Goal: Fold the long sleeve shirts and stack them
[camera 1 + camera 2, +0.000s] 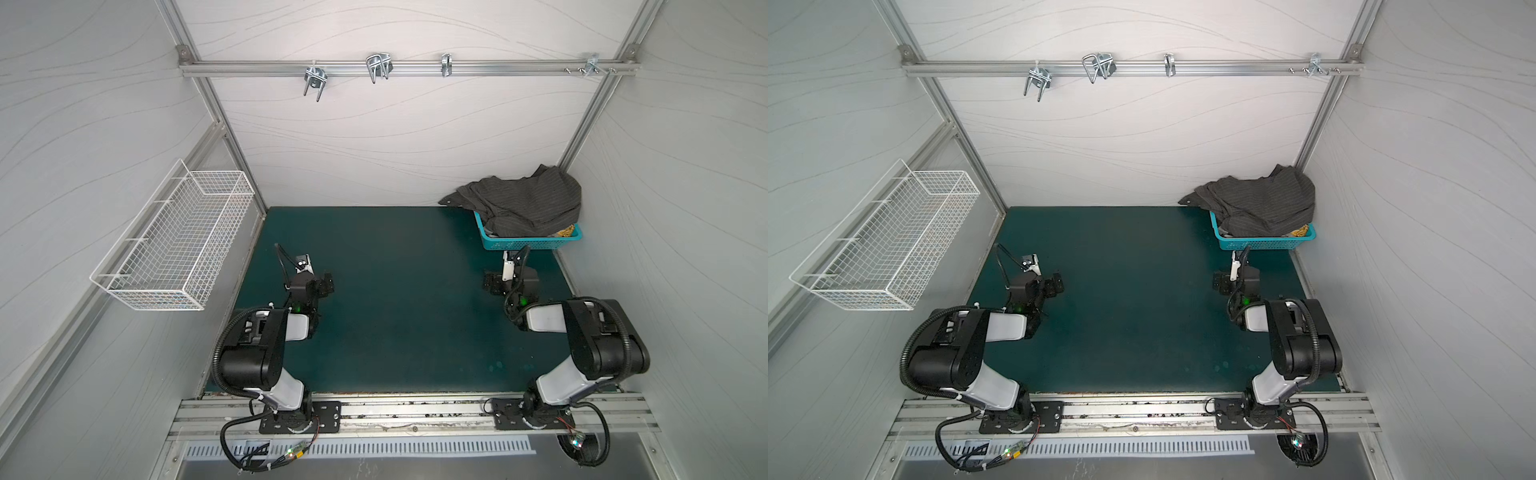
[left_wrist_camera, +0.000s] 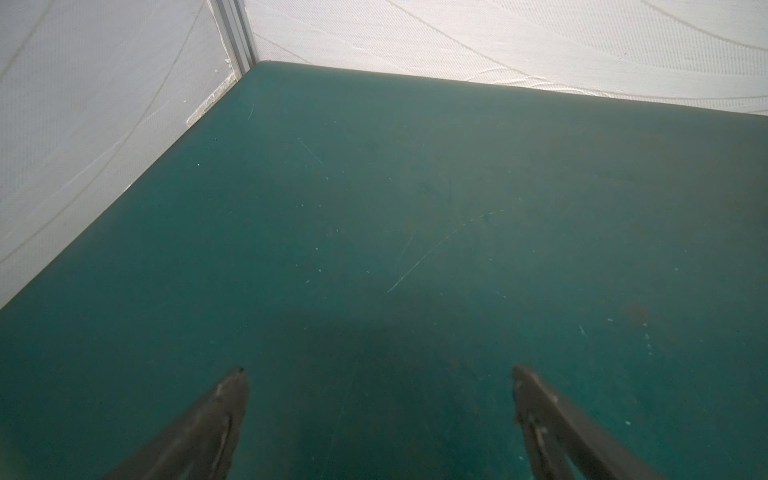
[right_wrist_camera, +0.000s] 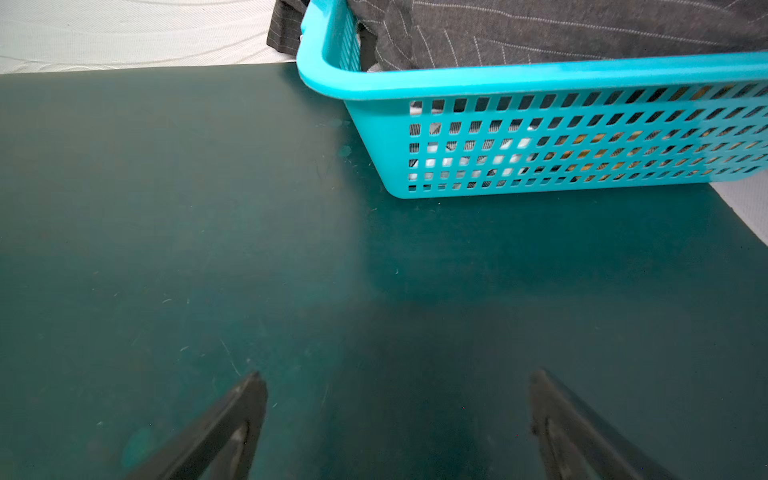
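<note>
Both pairs of fingers stand wide apart and hold nothing, low over the table (image 1: 395, 299): the left fingers (image 2: 226, 415) at mid-left, the right fingers (image 3: 232, 419) just short of the basket (image 1: 528, 243) in the far right corner. The grey shirt (image 1: 523, 203) lies heaped in the basket, spilling over its far left rim; a mustard shirt (image 1: 566, 230) peeks out at its right end.

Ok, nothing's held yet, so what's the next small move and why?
Probably reach the right gripper forward over the teal basket rim toward the grey pinstriped shirt: it lies on top, nearest that arm, whose fingers stand open and empty.
</note>
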Controlling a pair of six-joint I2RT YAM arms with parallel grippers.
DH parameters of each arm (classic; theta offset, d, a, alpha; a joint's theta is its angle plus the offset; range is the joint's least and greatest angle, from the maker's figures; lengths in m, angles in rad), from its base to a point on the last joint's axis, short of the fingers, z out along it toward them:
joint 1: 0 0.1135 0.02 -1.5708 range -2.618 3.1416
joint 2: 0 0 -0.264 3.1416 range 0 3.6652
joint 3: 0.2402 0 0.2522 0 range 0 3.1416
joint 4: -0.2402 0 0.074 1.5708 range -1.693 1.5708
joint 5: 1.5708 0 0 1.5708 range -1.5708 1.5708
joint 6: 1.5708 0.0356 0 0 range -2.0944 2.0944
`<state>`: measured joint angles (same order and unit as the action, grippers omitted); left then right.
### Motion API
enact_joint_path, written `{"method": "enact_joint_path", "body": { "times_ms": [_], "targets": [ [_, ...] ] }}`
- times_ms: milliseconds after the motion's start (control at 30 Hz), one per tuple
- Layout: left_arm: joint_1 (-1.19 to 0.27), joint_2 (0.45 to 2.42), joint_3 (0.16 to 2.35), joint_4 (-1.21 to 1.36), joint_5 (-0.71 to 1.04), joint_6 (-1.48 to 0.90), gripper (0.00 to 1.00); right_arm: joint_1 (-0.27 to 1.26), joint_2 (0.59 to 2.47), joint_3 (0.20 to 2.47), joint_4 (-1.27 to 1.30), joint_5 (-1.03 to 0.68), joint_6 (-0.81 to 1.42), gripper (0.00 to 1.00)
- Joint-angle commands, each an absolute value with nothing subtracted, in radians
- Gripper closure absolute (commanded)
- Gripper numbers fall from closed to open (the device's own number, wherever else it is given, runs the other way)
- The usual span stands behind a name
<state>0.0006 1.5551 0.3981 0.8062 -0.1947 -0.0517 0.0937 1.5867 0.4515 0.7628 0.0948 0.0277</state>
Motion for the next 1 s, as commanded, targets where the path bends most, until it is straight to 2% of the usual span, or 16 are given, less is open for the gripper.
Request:
{"method": "enact_joint_path", "body": {
  "times_ms": [0,967],
  "targets": [
    [-0.002,1.548,0.428,0.821,-0.202,-0.038,0.0,0.097,1.568,0.445,0.783,0.091,0.011,0.01],
    [0.0,1.543,0.434,0.798,-0.199,-0.042,0.0,0.095,1.568,0.446,0.781,0.09,0.011,0.01]
  ]
}}
